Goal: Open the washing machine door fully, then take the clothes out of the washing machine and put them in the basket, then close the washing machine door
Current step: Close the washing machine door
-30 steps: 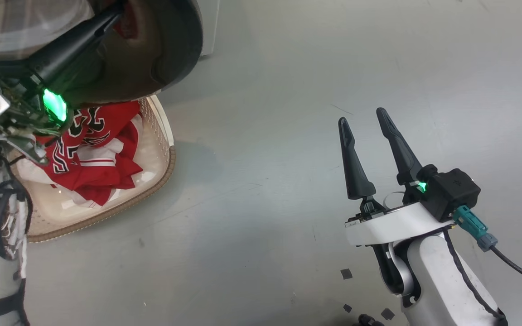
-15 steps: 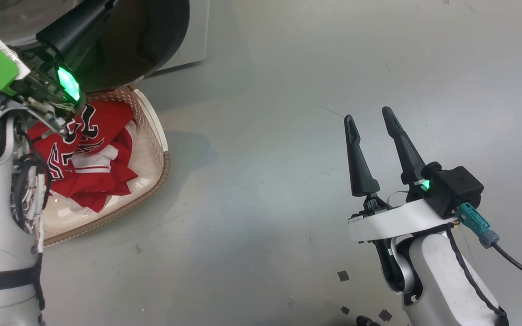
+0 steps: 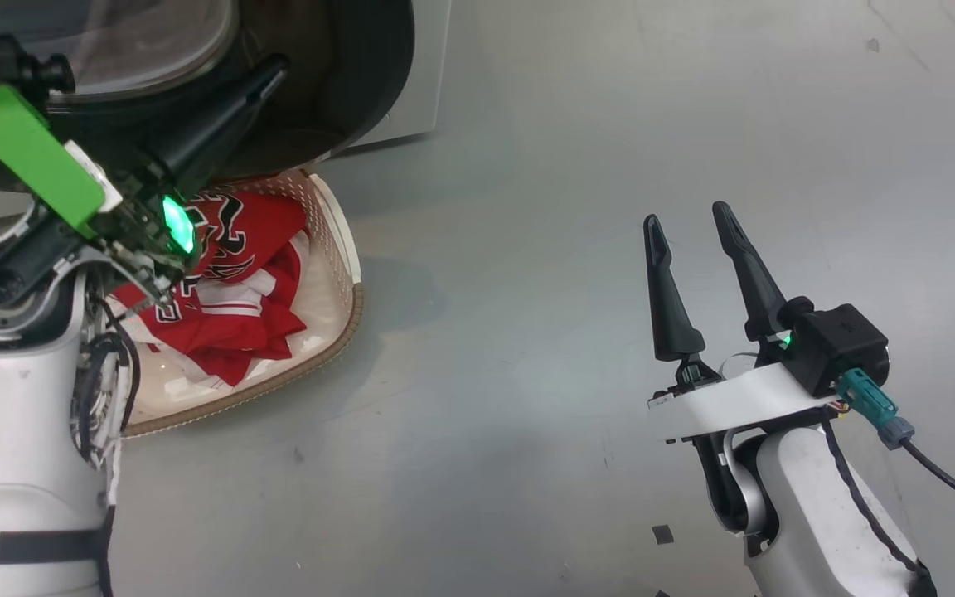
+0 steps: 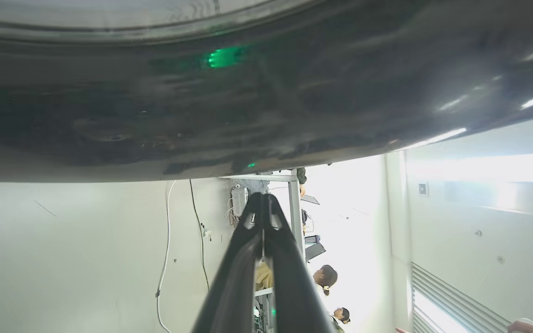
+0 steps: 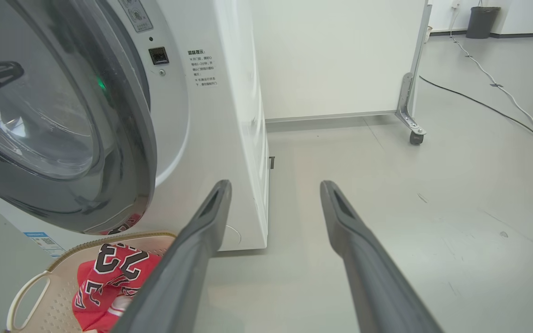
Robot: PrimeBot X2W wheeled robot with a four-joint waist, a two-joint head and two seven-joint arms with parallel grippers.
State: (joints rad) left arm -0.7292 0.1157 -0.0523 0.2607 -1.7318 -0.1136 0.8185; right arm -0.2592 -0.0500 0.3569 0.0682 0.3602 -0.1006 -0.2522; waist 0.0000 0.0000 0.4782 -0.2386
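The washing machine door [image 3: 345,83], glossy black with a glass window, hangs over the basket [image 3: 343,249]. The door [image 5: 127,138] stands partly swung out from the white washing machine [image 5: 229,115]. Red clothes [image 3: 237,249], a jersey with dark lettering on top, lie in the cream basket [image 5: 63,259]. My left gripper [image 3: 277,66] is shut with nothing in it, its fingers laid along the door's outer face. Its shut tip [image 4: 263,196] shows just under the door's black rim [image 4: 266,115]. My right gripper [image 3: 689,220] hovers open over the bare floor, far right of the basket.
Grey floor [image 3: 527,249] stretches between the basket and my right arm. A white partition on castors [image 5: 414,134] stands behind the machine, and a cable [image 5: 502,92] runs across the floor. Two people [image 4: 326,277] are far off in the left wrist view.
The head camera has shifted, so the whole picture slid right. My left arm has swung so its shut fingers lie lower across the door. The right gripper stays open and still.
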